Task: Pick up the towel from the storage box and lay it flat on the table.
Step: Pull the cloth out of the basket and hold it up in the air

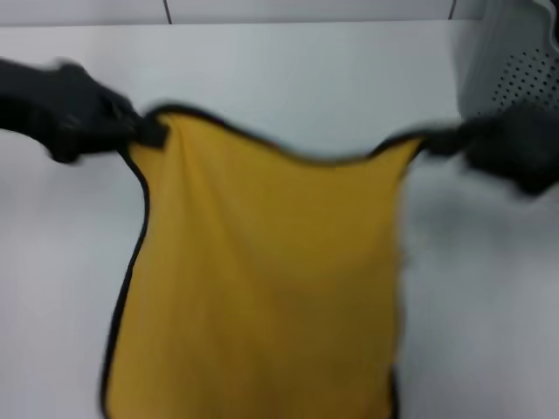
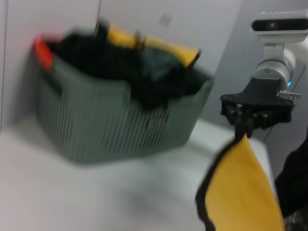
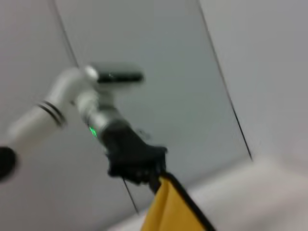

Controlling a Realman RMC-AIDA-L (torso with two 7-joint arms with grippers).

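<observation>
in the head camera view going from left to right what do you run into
left gripper pinching a towel corner → the towel hanging spread over the table → right gripper on the other corner → storage box

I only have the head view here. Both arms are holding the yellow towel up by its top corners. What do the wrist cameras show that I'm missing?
Observer: The left wrist view shows the right gripper pinching one corner of the towel, which hangs below it.
Operator: And the other corner?
Observer: The right wrist view shows the left gripper clamped on the other corner, cloth hanging down.
Operator: Anything in the storage box?
Observer: Yes. The storage box in the left wrist view holds dark cloth heaped to its rim, with some yellow behind.
</observation>
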